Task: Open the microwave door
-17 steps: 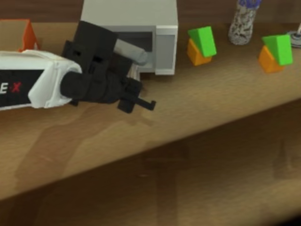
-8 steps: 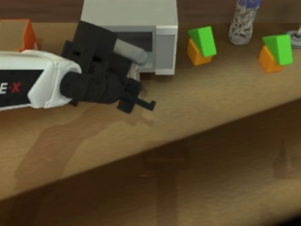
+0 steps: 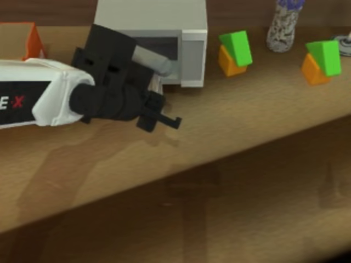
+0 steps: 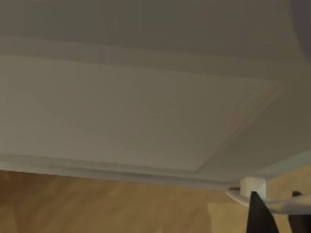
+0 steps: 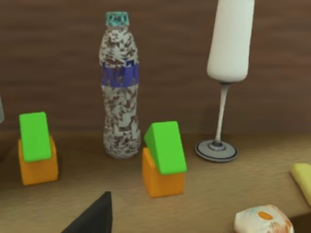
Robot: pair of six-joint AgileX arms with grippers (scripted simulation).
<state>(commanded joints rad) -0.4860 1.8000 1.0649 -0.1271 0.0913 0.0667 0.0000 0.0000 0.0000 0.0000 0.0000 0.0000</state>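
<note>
The silver-white microwave (image 3: pixel 159 13) stands at the back of the table, left of centre. Its microwave door (image 3: pixel 151 57) is swung partly out toward the front, and the left wrist view is filled by that pale panel (image 4: pixel 136 111). My left gripper (image 3: pixel 162 116) sits just in front of the door's free end. In the left wrist view my left gripper (image 4: pixel 277 213) is shut on the white handle strip (image 4: pixel 252 187). My right gripper (image 5: pixel 97 216) is outside the top view and shows only as a dark tip in its own wrist view.
An orange box (image 3: pixel 30 38) stands at the back left. Two orange blocks with green wedges (image 3: pixel 235 52) (image 3: pixel 321 61), a bottle (image 3: pixel 284 24) and a wine glass (image 5: pixel 223 73) line the back right. A white packet (image 5: pixel 262 221) lies near the right arm.
</note>
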